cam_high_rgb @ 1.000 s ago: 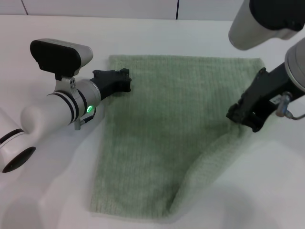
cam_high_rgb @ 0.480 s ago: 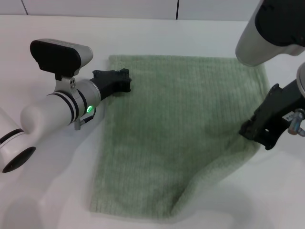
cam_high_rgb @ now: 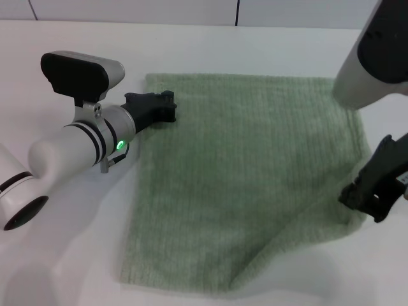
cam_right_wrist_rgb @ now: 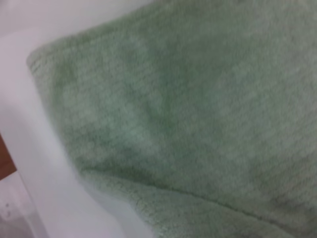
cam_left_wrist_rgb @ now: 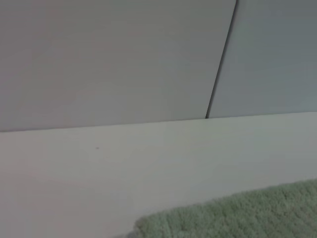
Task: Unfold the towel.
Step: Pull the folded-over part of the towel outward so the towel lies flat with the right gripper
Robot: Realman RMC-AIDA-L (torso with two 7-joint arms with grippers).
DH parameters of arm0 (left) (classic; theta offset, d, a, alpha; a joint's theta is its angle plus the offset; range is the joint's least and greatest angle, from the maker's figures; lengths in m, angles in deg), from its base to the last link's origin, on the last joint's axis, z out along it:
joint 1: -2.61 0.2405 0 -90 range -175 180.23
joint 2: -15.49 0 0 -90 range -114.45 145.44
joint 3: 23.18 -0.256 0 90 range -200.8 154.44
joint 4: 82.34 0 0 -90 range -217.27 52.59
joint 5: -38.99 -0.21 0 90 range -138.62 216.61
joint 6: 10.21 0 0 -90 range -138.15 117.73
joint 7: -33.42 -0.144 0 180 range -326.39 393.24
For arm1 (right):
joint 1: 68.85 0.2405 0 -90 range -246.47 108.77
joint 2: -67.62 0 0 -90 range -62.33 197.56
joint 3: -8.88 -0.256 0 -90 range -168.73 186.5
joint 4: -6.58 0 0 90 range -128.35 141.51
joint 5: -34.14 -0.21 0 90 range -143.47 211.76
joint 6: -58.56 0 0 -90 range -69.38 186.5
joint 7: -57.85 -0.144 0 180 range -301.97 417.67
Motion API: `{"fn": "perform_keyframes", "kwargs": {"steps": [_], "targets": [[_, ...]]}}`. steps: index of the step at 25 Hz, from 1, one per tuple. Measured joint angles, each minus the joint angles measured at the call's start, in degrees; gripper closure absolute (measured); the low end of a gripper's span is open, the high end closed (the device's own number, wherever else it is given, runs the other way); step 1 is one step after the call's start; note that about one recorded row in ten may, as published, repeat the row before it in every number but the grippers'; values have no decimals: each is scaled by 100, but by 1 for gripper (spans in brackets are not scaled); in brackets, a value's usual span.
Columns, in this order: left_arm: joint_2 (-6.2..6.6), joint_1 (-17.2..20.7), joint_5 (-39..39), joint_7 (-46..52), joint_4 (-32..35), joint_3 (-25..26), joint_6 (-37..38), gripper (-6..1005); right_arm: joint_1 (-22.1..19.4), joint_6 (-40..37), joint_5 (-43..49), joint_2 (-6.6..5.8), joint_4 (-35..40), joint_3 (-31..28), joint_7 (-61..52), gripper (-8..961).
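Ribbed matt terry-cloth towel (cam_high_rgb: 242, 172), smooth white table (cam_high_rgb: 64, 255)

White table (cam_high_rgb: 255, 44) below pale wall panels (cam_left_wrist_rgb: 114, 59) with a dark vertical seam (cam_left_wrist_rgb: 221, 59).

Head camera looks down from above; both wrist cameras sit low and close; all 3 share the pale sage-green terry towel (cam_high_rgb: 248, 178).

The towel (cam_high_rgb: 242, 178), pale sage-green terry with fine ribbing, is lying spread mostly flat on the white counter (cam_high_rgb: 210, 48). Its near right corner is held up off the counter by the right gripper in a diagonal fold, leaving that edge slanted and slightly raised.
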Motion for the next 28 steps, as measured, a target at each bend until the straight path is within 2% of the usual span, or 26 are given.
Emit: {"fn": "perform_keyframes", "kwargs": {"steps": [4,9,28], "targets": [[0,9,0,0,-26,0,0,952,-44,-52,5,-4,-212,86,56,925],[0,13,0,0,-29,0,1,951,-55,-74,210,-7,-622,467,61,924],[0,12,0,0,-29,4,15,948,34,72,407,-7,-699,666,105,891]]}}
